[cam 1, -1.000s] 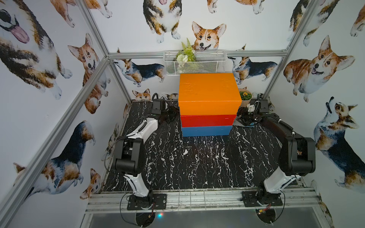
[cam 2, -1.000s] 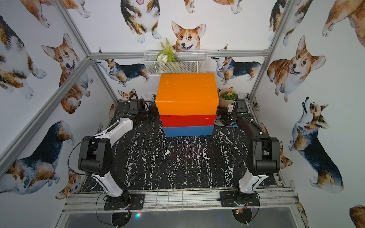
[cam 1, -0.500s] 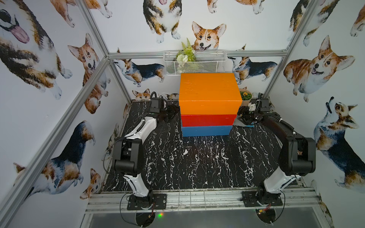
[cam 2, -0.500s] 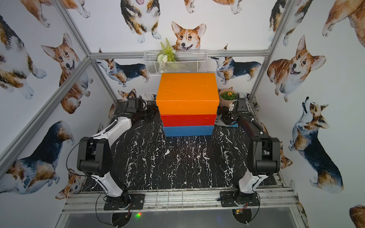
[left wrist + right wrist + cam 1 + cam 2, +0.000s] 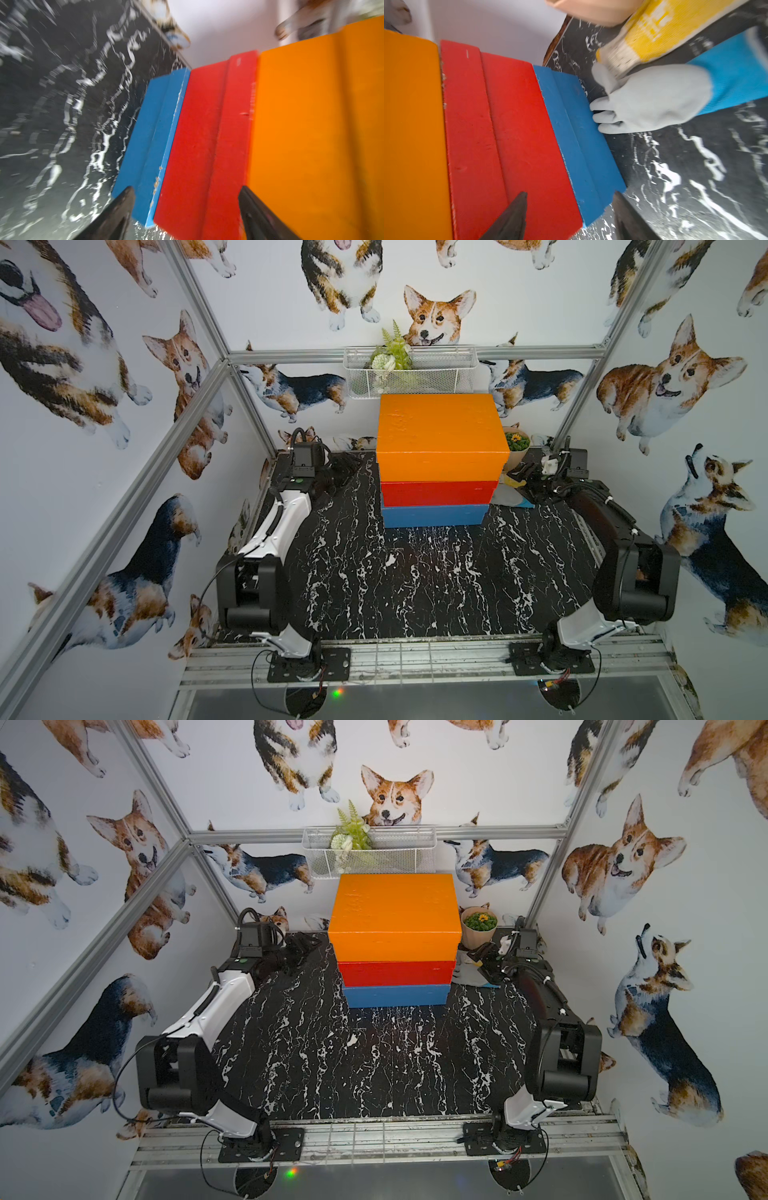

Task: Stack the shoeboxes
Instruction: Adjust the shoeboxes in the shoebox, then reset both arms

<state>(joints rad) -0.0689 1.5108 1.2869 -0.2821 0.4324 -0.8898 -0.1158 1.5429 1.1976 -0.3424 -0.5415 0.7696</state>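
In both top views the stack sat at the back middle of the black marble table (image 5: 415, 580): blue shoebox (image 5: 434, 515) at the bottom, red shoebox (image 5: 438, 492) on it, orange shoebox (image 5: 440, 435) on top, edges roughly lined up. A little flower pot (image 5: 478, 928) stood just beside the stack.

Left wrist view was pretty blurry, but the left gripper (image 5: 186, 188) had its fingers spread apart with nothing in them, facing one end of all three boxes.

Right wrist view: the right gripper (image 5: 570, 192) was parted and empty too, facing the other end. A grey glove (image 5: 654, 97) lay on the table right up against the blue shoebox, with a yellow glove (image 5: 660, 27) next to it.
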